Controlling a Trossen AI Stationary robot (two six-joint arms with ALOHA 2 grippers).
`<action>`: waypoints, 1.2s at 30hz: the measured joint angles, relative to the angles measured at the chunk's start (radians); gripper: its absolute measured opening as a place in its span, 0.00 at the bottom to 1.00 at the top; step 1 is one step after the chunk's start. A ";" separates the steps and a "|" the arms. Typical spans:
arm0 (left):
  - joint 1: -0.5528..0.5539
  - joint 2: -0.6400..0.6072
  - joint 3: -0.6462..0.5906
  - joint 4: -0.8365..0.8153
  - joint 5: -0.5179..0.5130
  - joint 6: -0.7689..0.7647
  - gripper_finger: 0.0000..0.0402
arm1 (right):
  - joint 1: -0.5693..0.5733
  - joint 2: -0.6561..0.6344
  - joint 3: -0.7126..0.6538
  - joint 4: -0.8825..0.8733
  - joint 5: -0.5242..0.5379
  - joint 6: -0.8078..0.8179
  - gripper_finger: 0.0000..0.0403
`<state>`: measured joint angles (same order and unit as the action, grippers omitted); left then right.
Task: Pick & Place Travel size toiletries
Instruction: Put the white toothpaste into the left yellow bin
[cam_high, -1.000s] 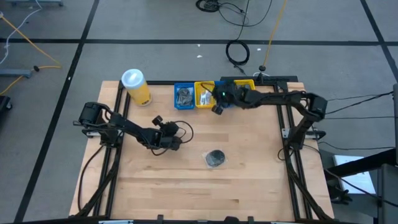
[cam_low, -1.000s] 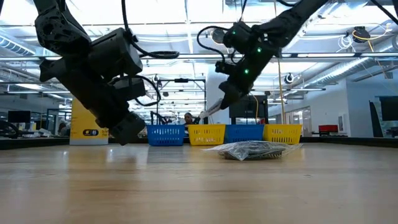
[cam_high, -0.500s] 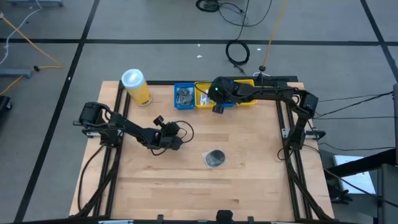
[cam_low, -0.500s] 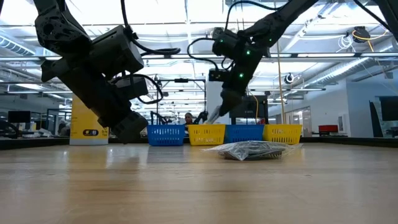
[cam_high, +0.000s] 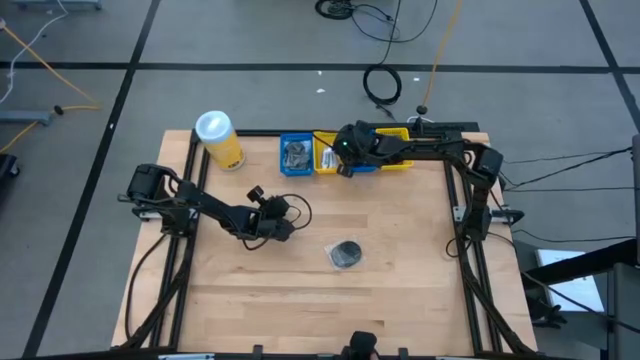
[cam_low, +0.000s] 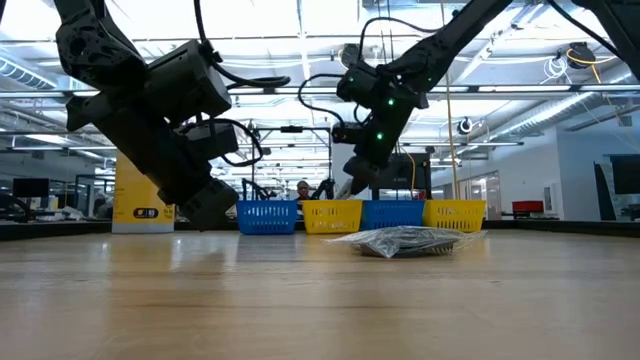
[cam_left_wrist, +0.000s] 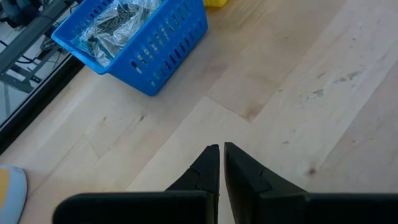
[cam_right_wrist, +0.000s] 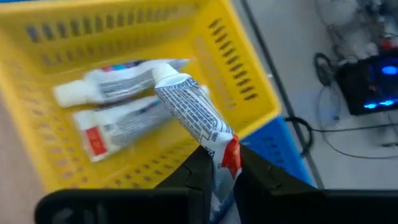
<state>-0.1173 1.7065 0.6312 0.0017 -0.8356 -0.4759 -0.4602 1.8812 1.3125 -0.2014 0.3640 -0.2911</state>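
**Right arm over the yellow basket, tube in the pinch**

Stretched long across the back edge of the wooden table (cam_high: 400, 260), right arm reaching from its base at the right toward the row of small bins. Right gripper (cam_right_wrist: 219, 163) poised above the slotted yellow plastic basket (cam_right_wrist: 245, 74), fingers pinching the crimped red-marked end of a thin white printed tube (cam_right_wrist: 193, 115), cap end hanging out over the basket. Two more white tubes (cam_right_wrist: 115, 102) lying inside already. Next door, slotted blue plastic basket (cam_left_wrist: 155, 53) holding crinkled clear-wrapped dark items (cam_left_wrist: 115, 25).

Bent low at mid-table, left arm parked, left gripper (cam_left_wrist: 221, 158) pressed together with nothing in it, tips aimed down at bare wood. Near the table's centre, a wrapped dark round bundle (cam_high: 346, 254) sitting apart from both arms.
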 joint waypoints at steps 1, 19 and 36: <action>0.000 0.000 0.000 0.000 0.000 0.000 0.06 | 0.000 -0.001 0.000 0.009 0.008 0.002 0.11; 0.000 0.000 0.000 -0.003 0.000 0.001 0.06 | 0.069 -0.016 0.001 0.050 -0.102 0.010 0.56; 0.000 0.000 0.000 0.009 0.000 0.000 0.06 | -0.052 -0.026 0.001 -0.010 -0.119 0.097 0.09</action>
<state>-0.1173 1.7065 0.6312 0.0109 -0.8356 -0.4755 -0.5121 1.8549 1.3132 -0.2110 0.2450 -0.1944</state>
